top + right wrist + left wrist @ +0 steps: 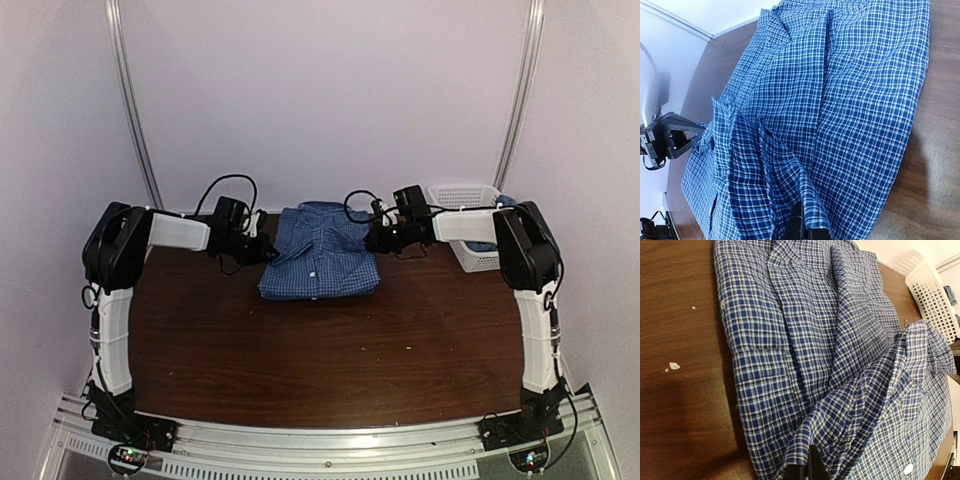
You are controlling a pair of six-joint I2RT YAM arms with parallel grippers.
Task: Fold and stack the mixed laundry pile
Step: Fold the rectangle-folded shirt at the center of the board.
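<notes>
Blue-and-white checked shirt, folded on the table, side edges lifted; teal t-shirt in the basket.

Open table nearside; shirt and basket block the back.

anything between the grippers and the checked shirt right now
Nothing visible. The left gripper and right gripper are each shut on a raised fold of the checked shirt, at opposite sides. The white basket sits off to the far right, apart from the shirt.
</notes>
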